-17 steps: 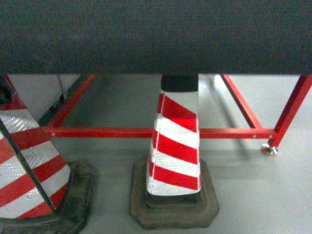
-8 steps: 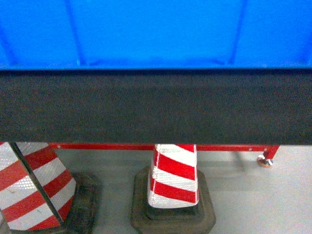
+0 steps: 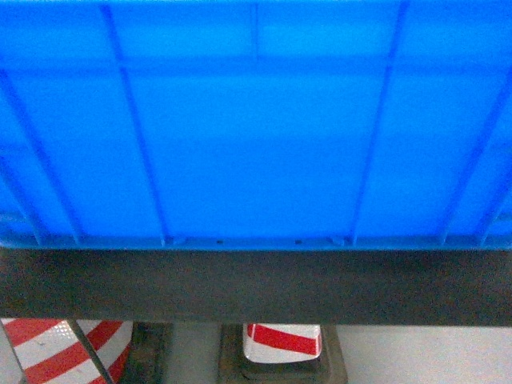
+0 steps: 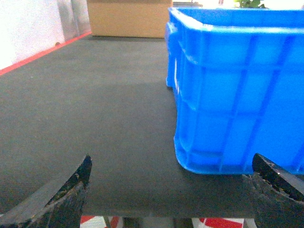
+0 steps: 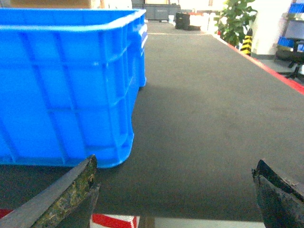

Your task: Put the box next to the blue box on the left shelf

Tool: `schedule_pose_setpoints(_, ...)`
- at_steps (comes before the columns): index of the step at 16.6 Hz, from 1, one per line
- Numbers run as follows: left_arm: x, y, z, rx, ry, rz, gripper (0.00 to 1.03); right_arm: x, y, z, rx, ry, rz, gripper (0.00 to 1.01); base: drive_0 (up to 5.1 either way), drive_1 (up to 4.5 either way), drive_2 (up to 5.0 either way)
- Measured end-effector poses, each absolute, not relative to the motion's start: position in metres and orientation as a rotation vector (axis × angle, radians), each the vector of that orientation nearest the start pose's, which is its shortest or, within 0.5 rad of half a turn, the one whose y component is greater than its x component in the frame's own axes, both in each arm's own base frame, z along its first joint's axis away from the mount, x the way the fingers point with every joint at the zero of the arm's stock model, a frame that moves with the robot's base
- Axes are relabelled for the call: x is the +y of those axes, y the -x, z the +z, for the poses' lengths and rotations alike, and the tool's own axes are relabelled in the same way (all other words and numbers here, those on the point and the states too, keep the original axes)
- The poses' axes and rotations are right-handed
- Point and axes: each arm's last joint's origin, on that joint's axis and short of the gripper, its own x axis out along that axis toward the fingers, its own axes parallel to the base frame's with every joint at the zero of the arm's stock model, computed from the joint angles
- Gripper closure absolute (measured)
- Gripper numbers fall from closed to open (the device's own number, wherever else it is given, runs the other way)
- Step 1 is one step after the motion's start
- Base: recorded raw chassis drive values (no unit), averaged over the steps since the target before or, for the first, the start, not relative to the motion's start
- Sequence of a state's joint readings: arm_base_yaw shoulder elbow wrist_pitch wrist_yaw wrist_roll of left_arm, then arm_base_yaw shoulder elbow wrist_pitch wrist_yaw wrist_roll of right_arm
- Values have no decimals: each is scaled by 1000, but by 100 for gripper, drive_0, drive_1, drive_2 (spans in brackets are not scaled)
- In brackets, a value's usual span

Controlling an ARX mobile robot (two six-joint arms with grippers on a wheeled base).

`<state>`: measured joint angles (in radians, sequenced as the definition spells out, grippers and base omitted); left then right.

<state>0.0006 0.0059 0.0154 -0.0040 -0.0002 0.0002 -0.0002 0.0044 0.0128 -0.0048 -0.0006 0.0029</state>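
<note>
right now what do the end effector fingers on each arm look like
Only the finger tips show, at the bottom corners of each wrist view. The left end effector has black, rough-textured fingers with worn, crumbly edges. The right end effector has the same dark wedge-shaped fingers, with yellowish-brown scuffing on the left one. No cables, markings or arm links are in view.

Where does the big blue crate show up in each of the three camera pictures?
Head: the blue crate fills the upper two thirds, its ribbed wall side on.
Left wrist: its corner fills the right half, above the open left hand.
Right wrist: its corner fills the left, above the open right hand.
Shared landmark: the dark mat it stands on.
</note>
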Motion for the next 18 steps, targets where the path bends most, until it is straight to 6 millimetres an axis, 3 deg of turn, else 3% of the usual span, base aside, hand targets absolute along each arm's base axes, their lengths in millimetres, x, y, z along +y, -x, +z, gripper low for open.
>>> schedule_pose_setpoints(18, 0, -97, 168, -5, 0, 1, 5, 0, -97, 167, -3, -2, 0, 3, 0, 0, 0)
